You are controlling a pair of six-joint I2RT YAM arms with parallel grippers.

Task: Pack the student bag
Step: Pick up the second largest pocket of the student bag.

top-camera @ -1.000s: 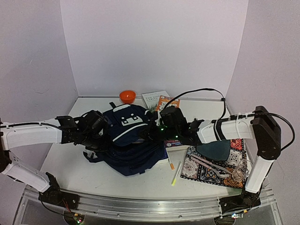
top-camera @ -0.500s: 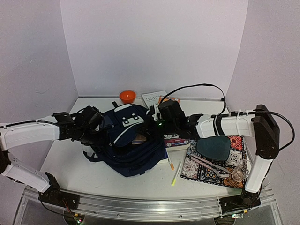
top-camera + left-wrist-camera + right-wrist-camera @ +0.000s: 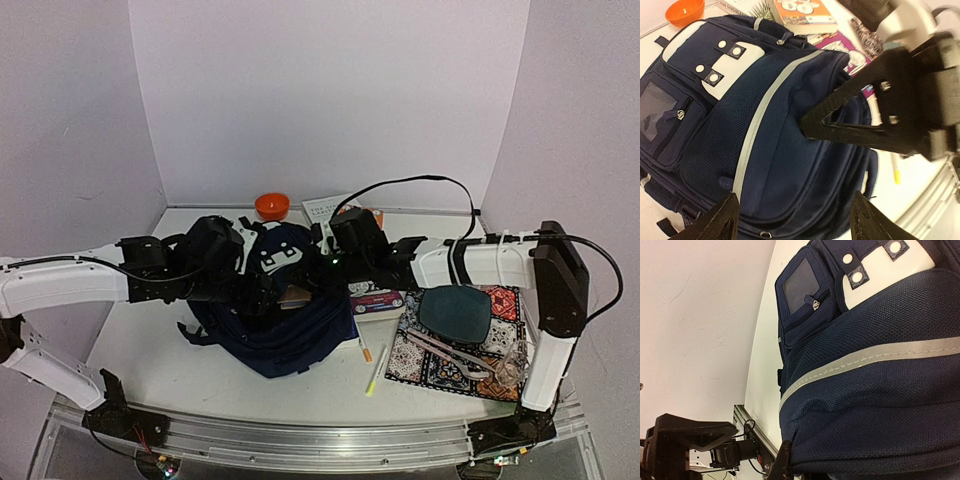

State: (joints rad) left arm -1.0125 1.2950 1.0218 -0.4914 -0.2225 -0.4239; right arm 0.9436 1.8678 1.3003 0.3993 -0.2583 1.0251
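Left gripper (image 3: 797, 222): fingers spread wide, nothing between them, poised just above the front panel of the student bag (image 3: 288, 335). Right gripper (image 3: 810, 124): jaws pressed together with the tips in the fabric at the bag's upper edge. It reads as a pinch on the rim of the main compartment, though the contact itself is partly hidden. The bag lies centre frame in the top view, front pocket up, between the two arms. A tan sliver shows in its mouth; cannot tell what. Outside the bag: a bright-covered book (image 3: 378, 298) touching its right side, an orange marker (image 3: 366, 353) and a yellow pen (image 3: 375, 382) just below that, and a white book (image 3: 322, 206) and an orange bowl (image 3: 271, 206) at the back. Judgement: packing is at most partway, with loose items waiting and the bag not closed.
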